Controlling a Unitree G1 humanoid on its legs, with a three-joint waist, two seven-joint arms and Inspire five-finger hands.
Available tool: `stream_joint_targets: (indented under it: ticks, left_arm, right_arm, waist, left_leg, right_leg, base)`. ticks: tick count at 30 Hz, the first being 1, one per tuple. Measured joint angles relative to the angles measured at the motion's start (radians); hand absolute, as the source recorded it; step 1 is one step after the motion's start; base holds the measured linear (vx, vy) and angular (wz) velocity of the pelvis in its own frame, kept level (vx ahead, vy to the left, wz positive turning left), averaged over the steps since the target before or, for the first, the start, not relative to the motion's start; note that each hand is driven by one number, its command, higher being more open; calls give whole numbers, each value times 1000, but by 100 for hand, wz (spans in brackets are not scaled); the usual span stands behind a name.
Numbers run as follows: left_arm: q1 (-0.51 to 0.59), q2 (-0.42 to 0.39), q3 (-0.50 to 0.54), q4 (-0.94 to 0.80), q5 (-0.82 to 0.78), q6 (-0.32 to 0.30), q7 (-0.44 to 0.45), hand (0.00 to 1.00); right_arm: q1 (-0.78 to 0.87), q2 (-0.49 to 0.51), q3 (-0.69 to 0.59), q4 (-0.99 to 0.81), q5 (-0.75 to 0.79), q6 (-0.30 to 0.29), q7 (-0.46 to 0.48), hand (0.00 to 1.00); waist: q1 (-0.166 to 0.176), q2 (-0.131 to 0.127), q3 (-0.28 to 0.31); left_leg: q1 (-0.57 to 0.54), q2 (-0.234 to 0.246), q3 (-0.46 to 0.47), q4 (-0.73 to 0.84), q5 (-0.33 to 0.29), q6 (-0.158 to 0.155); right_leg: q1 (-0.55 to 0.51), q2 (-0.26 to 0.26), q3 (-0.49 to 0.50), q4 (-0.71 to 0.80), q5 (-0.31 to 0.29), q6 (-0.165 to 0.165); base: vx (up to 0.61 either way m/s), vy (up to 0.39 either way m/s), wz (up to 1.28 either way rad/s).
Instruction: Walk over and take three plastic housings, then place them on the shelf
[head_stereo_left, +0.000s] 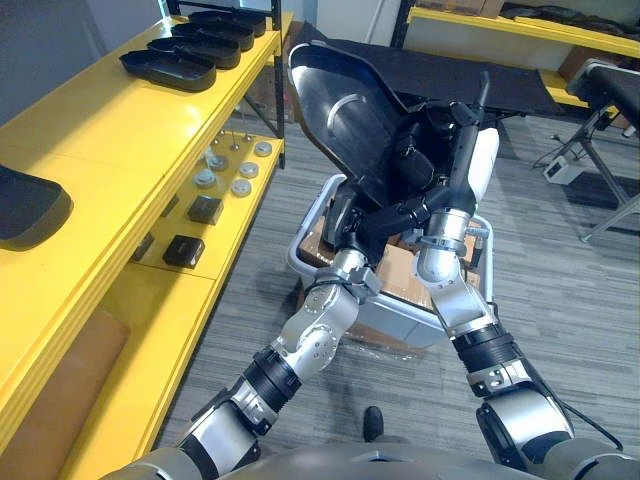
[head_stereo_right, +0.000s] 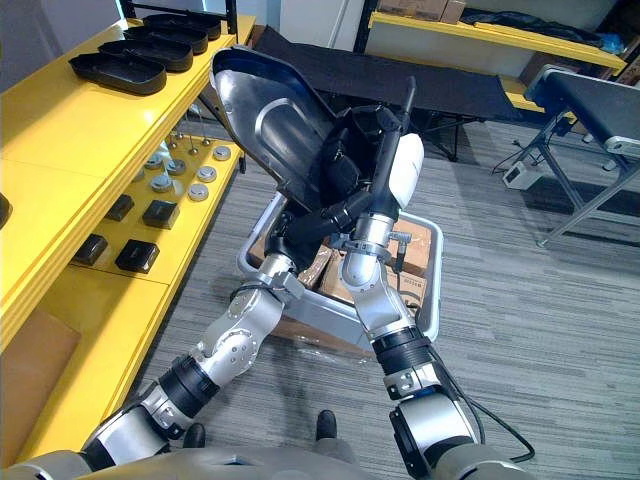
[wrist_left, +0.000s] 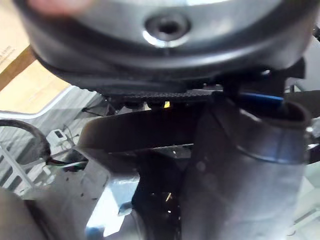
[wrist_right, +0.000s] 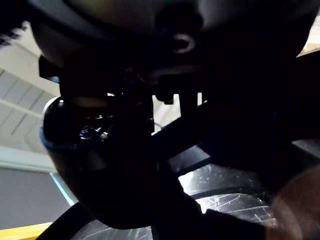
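Although my left hand (head_stereo_left: 352, 215) and right hand (head_stereo_left: 458, 145) both meet the black plastic housing (head_stereo_left: 340, 110), I cannot tell which is clamped on it, or whether both are. It hangs tilted above the grey cart (head_stereo_left: 300, 262), raised, I judge, to clear the cart's rim toward the yellow shelf (head_stereo_left: 120, 130).

Silver-grey arms (head_stereo_left: 320, 325), black ribbed collars (head_stereo_left: 262, 385), dark left hand (head_stereo_left: 352, 222), dark right hand (head_stereo_left: 462, 140) with perhaps a white thumb cover (head_stereo_right: 405, 165)

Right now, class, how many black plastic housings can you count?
6 housings: one tilted, held over the cart and meeting the right hand; four in a row at the top shelf's far end; one nearer on that shelf. Others may be hidden.
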Motion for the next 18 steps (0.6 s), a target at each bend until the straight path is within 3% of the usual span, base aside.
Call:
stream_joint_targets:
  ticks: [6,11,15,18]
  left_arm:
    - [3,-10,76,2,-11,-104,43,100]
    - [3,-12,119,3,-85,-149,46,100]
    - [3,-20,169,15,-166,-159,27,100]
    - [3,-18,198,36,-201,-91,-46,100]
  right_arm:
    - [46,61,19,4,20,1,-4,0]
    - [57,76,19,4,23,0,-4,0]
    - [101,76,18,4,23,-1,-6,0]
    - [127,76,15,5,24,0,-11,0]
  waist:
    - [-3,0,0]
    - [-1,-1,-1]
    - [-1,-11,-7]
    - [2,-15,-10]
  left_leg:
    - [-2,0,0,8,-2,0]
    - [-1,0,0,8,-2,0]
    - [-1,0,0,8,-2,1]
    - [-2,0,0,9,-3,1]
  right_leg:
    - [0,0,1,0,-1,0]
    - [2,0,0,0,-1,0]
    - [3,0,0,0,-2,0]
    - [3,0,-1,0,-2,-1]
  base:
    - [0,0,0]
    - [0,0,0]
    - [0,0,0]
    - [0,0,0]
